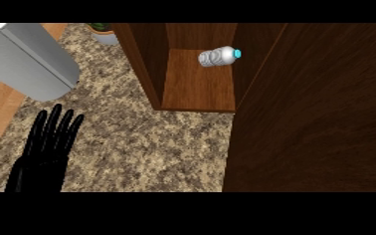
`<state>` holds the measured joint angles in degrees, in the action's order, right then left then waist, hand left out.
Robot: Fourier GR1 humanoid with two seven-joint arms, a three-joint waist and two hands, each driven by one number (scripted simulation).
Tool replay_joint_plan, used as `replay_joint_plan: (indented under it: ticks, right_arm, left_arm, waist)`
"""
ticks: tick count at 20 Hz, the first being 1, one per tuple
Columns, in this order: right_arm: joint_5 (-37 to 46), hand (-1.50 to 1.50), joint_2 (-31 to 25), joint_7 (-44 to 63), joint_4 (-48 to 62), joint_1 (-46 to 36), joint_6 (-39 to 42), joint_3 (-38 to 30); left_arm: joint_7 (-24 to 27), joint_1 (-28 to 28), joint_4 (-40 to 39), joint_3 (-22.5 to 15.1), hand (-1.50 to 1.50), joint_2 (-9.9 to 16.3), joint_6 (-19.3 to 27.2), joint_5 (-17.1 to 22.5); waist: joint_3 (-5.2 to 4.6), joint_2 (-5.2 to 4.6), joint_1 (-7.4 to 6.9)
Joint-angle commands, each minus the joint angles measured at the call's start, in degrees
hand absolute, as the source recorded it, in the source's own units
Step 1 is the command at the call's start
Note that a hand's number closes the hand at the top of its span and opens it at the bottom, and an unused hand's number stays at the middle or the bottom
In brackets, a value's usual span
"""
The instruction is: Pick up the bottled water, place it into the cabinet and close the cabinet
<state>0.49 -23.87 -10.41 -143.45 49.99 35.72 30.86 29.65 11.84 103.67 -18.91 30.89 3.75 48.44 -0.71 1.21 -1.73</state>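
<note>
Bottled water (220, 56) lies inside cabinet (198, 87)

The left hand (47, 142) rests at the lower left, fingers straight and pointing up.

You see an evenly lit scene with no single bright source and no glare. Beyond the fingertips of the left hand (46, 142), the speckled counter (147, 139) reads mid-bright and casts almost no shadow around the fingers. Far to the right of the fingers, the cabinet door (308, 114) looks dark, while the cabinet (198, 87) shelf glows warmer. The bottled water (219, 56) stands out pale. Edges look undistorted.
</note>
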Motion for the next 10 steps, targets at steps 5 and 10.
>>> replay_joint_plan:
  ticks: [5, 10]
  right_arm:
    - [3.5, 1.5, 3.0, 7.7, -5.7, -2.2, -2.4, 16.2]
    - [2.1, 1.5, 4.4, 9.6, -3.8, -6.2, -4.1, 18.2]
  left_arm:
    - [0.0, 3.8, 2.2, 5.4, -1.5, 5.1, -5.9, 4.2]
    - [-0.9, 5.5, 3.7, 6.0, -1.5, 6.7, -8.4, 5.8]
  waist:
    - [-0.13, -0.97, -2.31]
    - [-0.06, -1.44, -4.64]
